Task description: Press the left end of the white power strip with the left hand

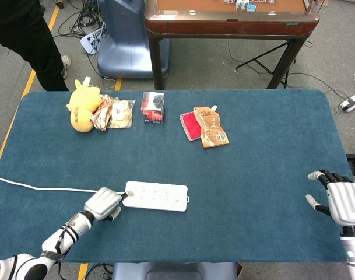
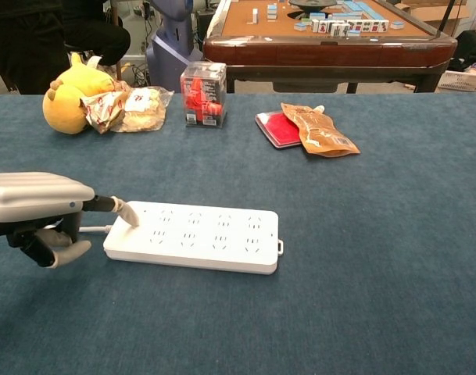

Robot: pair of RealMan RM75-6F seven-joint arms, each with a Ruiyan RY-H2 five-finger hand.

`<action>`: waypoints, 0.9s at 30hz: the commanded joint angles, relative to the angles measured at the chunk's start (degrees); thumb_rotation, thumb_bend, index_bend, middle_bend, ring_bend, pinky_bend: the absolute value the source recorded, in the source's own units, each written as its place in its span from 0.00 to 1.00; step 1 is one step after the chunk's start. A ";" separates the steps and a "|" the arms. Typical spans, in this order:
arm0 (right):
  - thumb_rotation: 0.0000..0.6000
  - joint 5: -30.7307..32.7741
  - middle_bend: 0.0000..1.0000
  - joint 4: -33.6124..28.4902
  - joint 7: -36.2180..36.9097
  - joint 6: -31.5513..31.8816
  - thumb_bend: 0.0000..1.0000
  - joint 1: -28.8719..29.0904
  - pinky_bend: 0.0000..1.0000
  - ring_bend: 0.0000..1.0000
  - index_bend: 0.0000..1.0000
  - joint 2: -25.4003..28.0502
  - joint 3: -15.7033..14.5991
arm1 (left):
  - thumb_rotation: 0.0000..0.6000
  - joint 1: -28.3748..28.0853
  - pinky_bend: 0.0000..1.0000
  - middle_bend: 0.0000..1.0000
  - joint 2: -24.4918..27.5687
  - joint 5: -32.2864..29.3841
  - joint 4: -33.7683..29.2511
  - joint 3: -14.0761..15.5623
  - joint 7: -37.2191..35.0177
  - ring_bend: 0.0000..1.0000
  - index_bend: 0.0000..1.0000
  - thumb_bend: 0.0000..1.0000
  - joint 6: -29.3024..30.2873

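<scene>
Pressing the strip's left end

Lying a little left of the worktop's [image 1: 270,151] centre, the white power strip [image 2: 195,235] has the left hand [image 2: 36,211] at its left end: one extended fingertip [image 2: 130,216] touches the top, the others curled under, grasping nothing. Next, I judge, comes firm downward pressure. The right hand [image 1: 342,201] rests apart, fingers spread.

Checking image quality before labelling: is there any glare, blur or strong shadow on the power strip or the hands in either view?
Head view: even light, power strip sharp, no glare; right hand cut by the frame edge. Chest view: left hand close, large and slightly soft; only a faint shadow under the strip.
</scene>
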 commanded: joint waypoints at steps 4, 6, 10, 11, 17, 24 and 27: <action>1.00 0.03 0.39 0.14 0.36 0.25 0.16 -0.19 0.50 0.41 0.40 0.03 -0.02 | 1.00 -0.65 0.91 1.00 -0.40 -0.77 0.37 0.49 1.02 0.78 0.17 0.59 0.34; 1.00 0.08 0.39 0.28 0.54 0.29 0.16 -0.26 0.50 0.41 0.40 -0.03 -0.05 | 1.00 -0.82 0.91 1.00 -0.49 -0.98 0.39 0.67 1.27 0.78 0.17 0.59 0.49; 1.00 0.16 0.39 0.56 0.72 0.20 0.16 -0.29 0.50 0.41 0.40 -0.17 -0.11 | 1.00 -1.09 0.91 1.00 -0.55 -1.36 0.37 1.15 1.82 0.78 0.17 0.59 0.67; 1.00 0.15 0.39 0.60 0.76 0.19 0.16 -0.29 0.50 0.41 0.40 -0.18 -0.11 | 1.00 -1.15 0.91 1.00 -0.53 -1.44 0.33 1.28 1.99 0.78 0.17 0.59 0.70; 1.00 0.03 0.39 0.61 0.75 0.09 0.16 -0.11 0.50 0.41 0.40 -0.26 -0.02 | 1.00 -1.41 0.91 1.00 -0.64 -1.45 0.08 2.03 3.45 0.78 0.19 0.59 1.67; 1.00 -0.14 0.39 0.53 -0.40 -0.04 0.16 -0.05 0.50 0.41 0.40 0.58 -0.14 | 1.00 0.68 0.91 1.00 1.97 0.82 -3.06 0.87 -0.26 0.77 0.18 0.59 6.46; 1.00 -0.92 0.39 1.69 1.17 0.19 0.16 0.02 0.50 0.41 0.40 0.10 -0.25 | 1.00 2.25 0.91 1.00 4.24 2.23 -4.67 0.74 -1.51 0.76 0.18 0.59 9.41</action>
